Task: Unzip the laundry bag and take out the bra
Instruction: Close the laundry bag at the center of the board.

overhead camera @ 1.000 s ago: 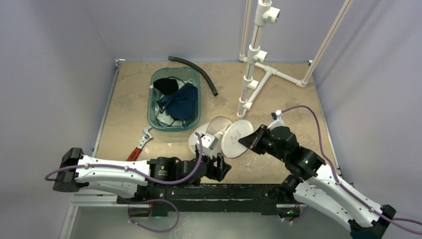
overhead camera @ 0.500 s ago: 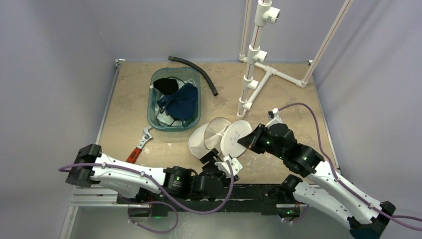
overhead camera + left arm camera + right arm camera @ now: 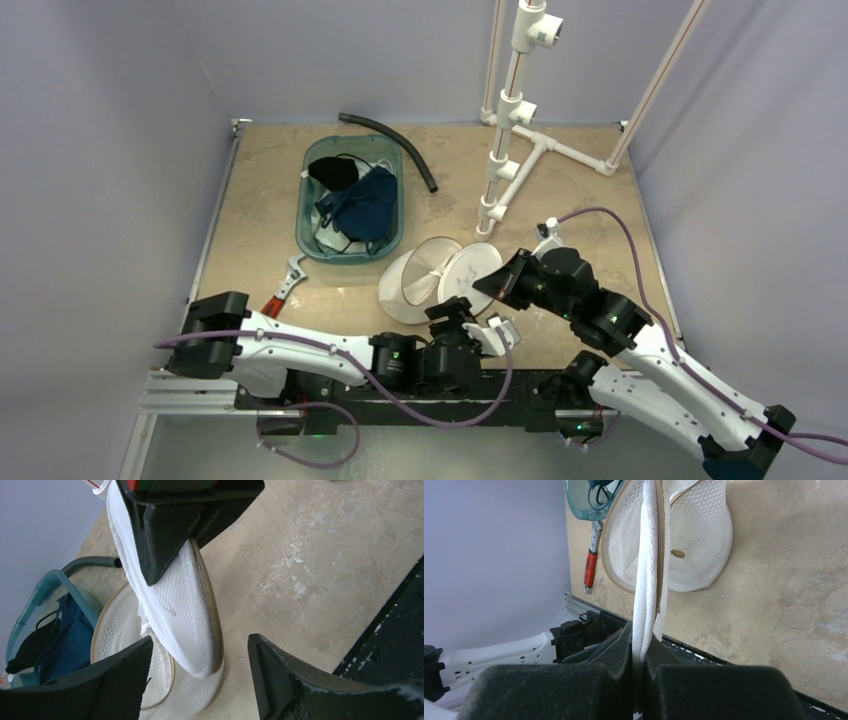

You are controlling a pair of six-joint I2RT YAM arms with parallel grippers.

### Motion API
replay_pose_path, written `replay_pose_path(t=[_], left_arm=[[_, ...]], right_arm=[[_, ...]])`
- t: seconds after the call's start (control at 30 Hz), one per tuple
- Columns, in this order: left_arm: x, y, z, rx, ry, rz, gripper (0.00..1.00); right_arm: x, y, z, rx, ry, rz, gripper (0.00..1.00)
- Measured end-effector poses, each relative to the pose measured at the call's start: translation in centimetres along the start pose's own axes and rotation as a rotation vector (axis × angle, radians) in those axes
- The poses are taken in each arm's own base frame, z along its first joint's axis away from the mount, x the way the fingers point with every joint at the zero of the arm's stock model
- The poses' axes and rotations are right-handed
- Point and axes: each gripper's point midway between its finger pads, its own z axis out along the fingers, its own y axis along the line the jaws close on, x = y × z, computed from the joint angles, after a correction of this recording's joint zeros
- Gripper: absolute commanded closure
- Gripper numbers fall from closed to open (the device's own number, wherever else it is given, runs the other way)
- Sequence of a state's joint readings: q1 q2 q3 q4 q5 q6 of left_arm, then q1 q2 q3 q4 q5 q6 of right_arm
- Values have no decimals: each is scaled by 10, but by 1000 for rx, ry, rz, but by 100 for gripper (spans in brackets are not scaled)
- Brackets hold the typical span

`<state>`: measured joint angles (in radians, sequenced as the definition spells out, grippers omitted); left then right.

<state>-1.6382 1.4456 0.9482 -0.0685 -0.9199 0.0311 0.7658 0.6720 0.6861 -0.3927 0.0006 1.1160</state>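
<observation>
— Where is the small white drum-shaped mesh laundry bag (image 3: 412, 288) found?

— It is found on the tan tabletop (image 3: 600, 200), towards the middle of the near edge, just near and right of the teal plastic tub (image 3: 304, 225). Its body is slumped on the surface, with the tan-trimmed mouth unzipped and gaping.

— And the flat round zip-on top (image 3: 468, 280)?

— It is stood up on edge at the right of the body. Its rim is pinched by the right gripper (image 3: 638, 647), whose black pads are pressed together on the white mesh.

— How is the left gripper (image 3: 200, 642) seen?

— Its jaws are spread apart and nothing is held between them. It is placed on the near side of the bag, and the lower edge of the upright top is framed beyond its two fingers.

— Can anything be made out inside the bag?

— Yes; a white, knotted piece of cloth is shown in the open mouth.

— What else is seen?

— Dark blue and black cloth (image 3: 355, 205) is piled in the tub. A red-handled wrench (image 3: 280, 292) is laid left of the bag. A curved black hose (image 3: 392, 137) is laid at the far side, and a white pipe frame (image 3: 512, 150) is stood at the far right.
</observation>
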Motion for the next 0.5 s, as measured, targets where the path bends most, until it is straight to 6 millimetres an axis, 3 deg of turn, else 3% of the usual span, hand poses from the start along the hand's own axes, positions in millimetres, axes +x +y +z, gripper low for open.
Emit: replay_pose_path(t=[0.23,0.33,0.43,0.5], left_arm=[[6,10,23,-47,44,4,78],[2,11,25,-52,31,-18,100],[-2,11,24,-50,18,-39,100],[-5,14,22,-54,6,-72,100]], right_arm=[[2,3,-2,-15,14,10,97],[1,6,-2,-27,7,12,71],[0,7,-2,-30,6,12,46],[0,8,-3,-34,4,10,37]])
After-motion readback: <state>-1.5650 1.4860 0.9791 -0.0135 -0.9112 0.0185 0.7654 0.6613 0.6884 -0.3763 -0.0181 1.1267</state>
